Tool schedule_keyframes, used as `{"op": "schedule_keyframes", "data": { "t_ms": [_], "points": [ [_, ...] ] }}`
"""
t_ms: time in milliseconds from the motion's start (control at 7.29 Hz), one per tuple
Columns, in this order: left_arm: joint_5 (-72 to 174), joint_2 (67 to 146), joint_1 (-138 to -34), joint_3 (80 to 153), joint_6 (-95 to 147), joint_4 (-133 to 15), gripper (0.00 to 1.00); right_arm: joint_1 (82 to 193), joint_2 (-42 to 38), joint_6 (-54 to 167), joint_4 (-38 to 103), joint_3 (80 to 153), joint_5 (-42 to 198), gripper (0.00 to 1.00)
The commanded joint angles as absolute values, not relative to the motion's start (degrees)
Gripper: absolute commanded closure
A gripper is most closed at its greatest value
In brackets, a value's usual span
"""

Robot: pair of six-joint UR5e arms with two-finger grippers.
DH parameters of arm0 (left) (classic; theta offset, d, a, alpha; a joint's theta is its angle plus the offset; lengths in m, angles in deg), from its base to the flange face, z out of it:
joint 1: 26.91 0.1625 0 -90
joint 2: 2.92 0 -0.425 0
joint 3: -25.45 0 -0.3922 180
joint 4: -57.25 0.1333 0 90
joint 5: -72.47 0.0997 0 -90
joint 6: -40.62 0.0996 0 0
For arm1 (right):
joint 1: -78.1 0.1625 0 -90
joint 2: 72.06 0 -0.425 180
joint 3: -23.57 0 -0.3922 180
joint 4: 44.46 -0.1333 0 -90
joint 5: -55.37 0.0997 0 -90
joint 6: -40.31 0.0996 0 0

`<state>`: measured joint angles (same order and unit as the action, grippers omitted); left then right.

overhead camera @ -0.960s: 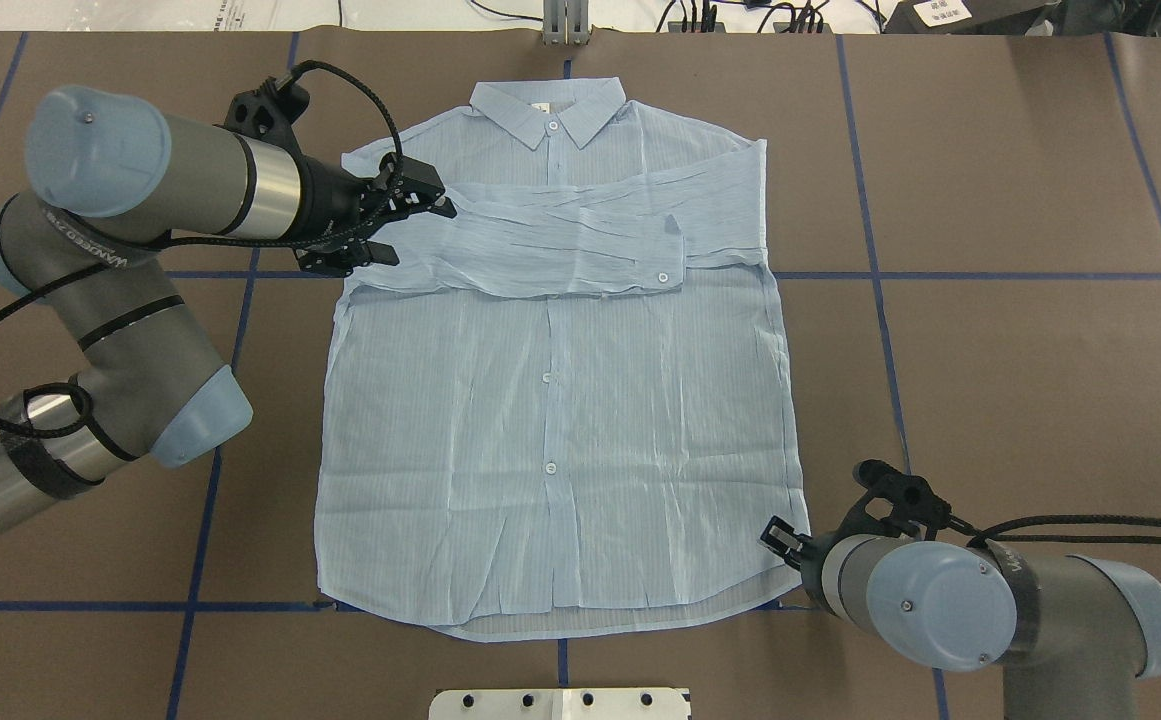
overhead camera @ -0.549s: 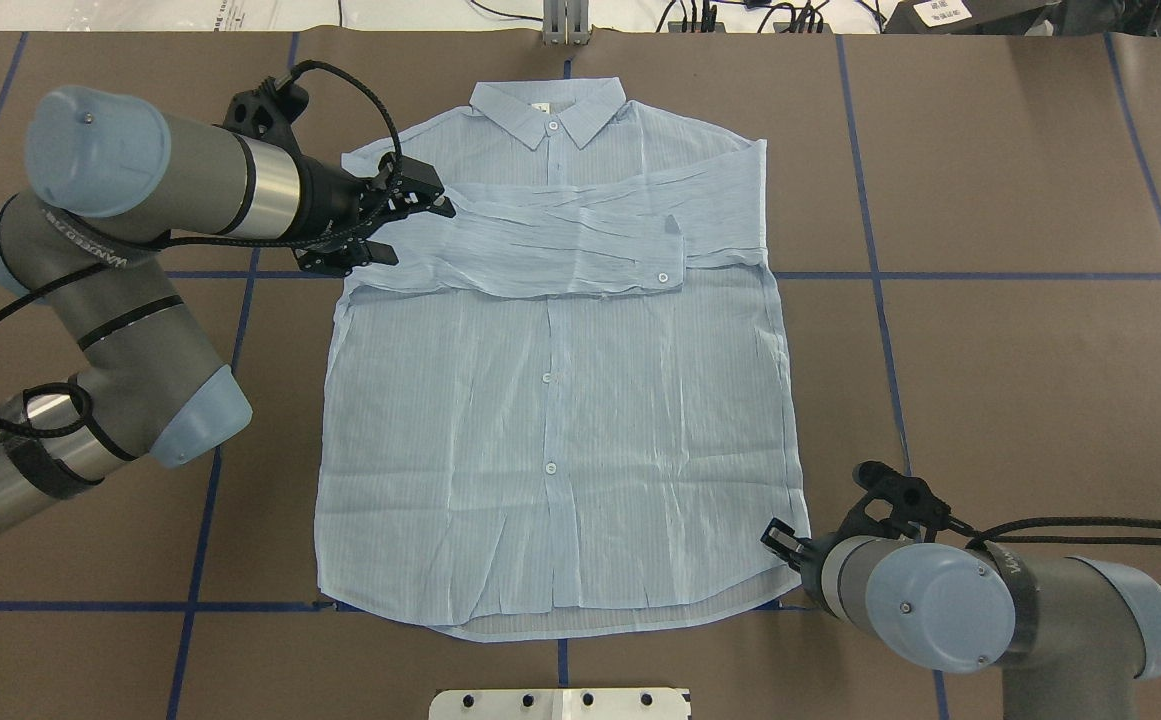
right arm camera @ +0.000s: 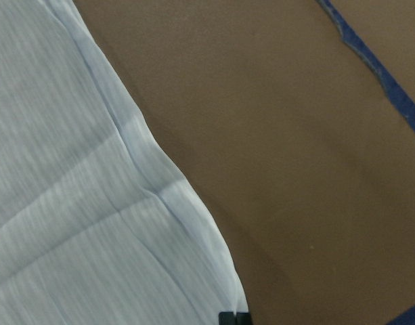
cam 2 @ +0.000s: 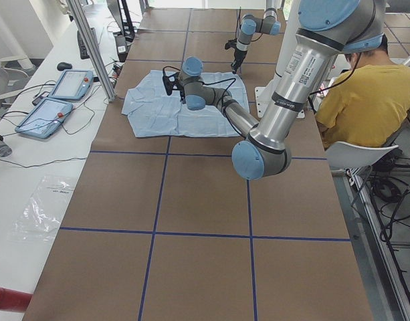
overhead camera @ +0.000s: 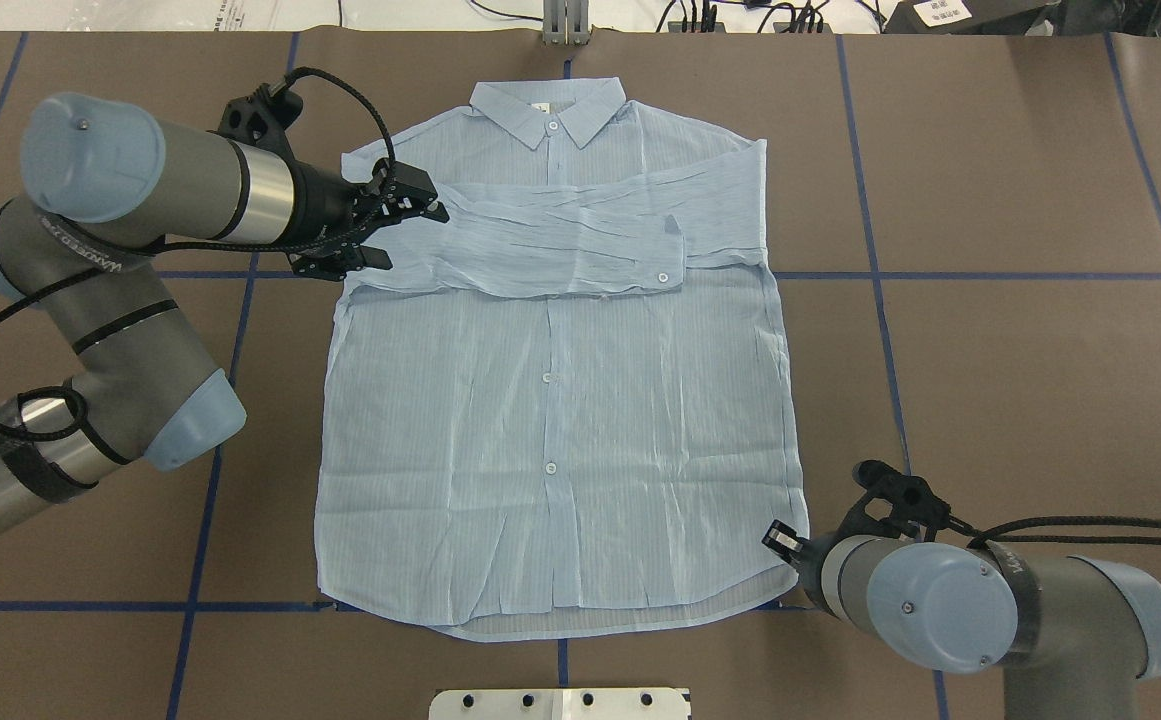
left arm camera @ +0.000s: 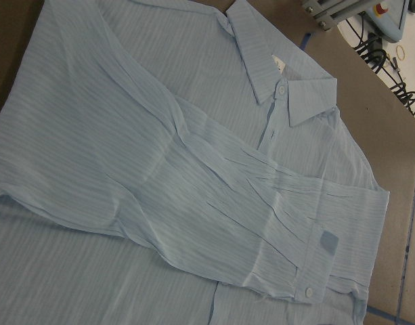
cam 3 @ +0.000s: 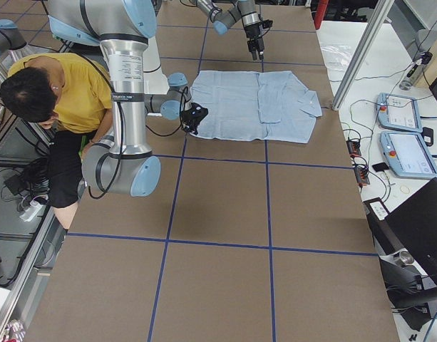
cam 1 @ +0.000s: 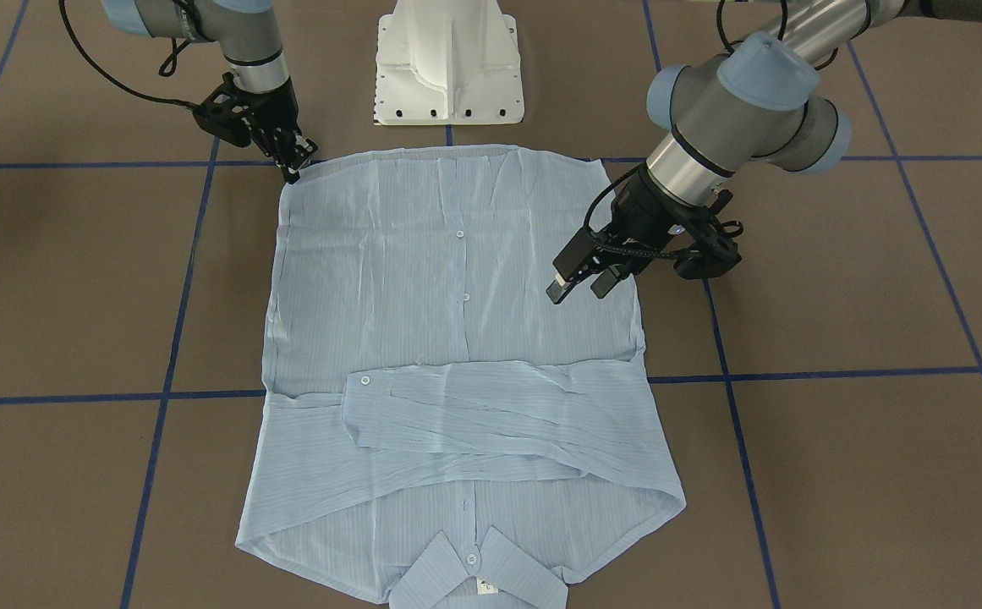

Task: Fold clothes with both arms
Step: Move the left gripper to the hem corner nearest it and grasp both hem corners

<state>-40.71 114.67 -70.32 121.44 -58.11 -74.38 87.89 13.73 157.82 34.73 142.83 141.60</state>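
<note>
Pale blue, thin and finely striped, the crinkled shirt [overhead camera: 550, 420] lies flat and buttons-up on the brown bench [overhead camera: 990, 350]. Its hem is nearest the white pedestal [cam 1: 448, 68] and its collar [overhead camera: 550, 105] farthest from it, with a cuffed sleeve [overhead camera: 560, 250] folded across the chest. We see the left pincer [cam 1: 579, 286] spread apart and empty above the shirt's side. The right pincer [cam 1: 292, 165] meets the hem corner beside the pedestal, and its tips are shut.
</note>
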Motion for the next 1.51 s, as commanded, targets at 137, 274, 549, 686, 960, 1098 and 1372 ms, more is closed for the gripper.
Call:
{"op": "schedule_keyframes", "data": {
  "t_ms": [137, 274, 549, 686, 960, 1098, 1372],
  "points": [
    [-39.86, 101.3, -66.4, 134.29, -58.61, -73.97, 0.01, 87.59, 13.98, 157.73, 34.82, 145.47, 142.02, 1.0],
    [-34.46, 95.14, -62.89, 138.96, -58.61, -73.88, 0.0, 87.5, 14.07, 157.73, 34.82, 145.48, 142.2, 1.0],
    [-32.48, 86.75, -56.39, 142.08, -60.52, -73.71, 0.0, 87.41, 13.99, 157.56, 34.73, 145.74, 142.99, 1.0],
    [-27.42, 86.3, -50.96, 142.08, -62.54, -73.27, 0.0, 87.41, 13.9, 157.56, 34.73, 145.83, 142.99, 1.0],
    [-24.65, 87.69, -45.55, 142.87, -67.99, -67.23, 0.01, 87.33, 13.99, 157.21, 34.65, 145.48, 143.43, 1.0],
    [-23.43, 87.7, -43.89, 142.87, -68.45, -66.25, 0.01, 87.32, 14.16, 157.12, 34.56, 145.65, 143.61, 1.0],
    [-22.37, 89.01, -41.43, 142.35, -68.45, -61.25, 0.03, 87.32, 13.99, 157.2, 34.56, 145.74, 143.43, 1.0]
  ]
}}
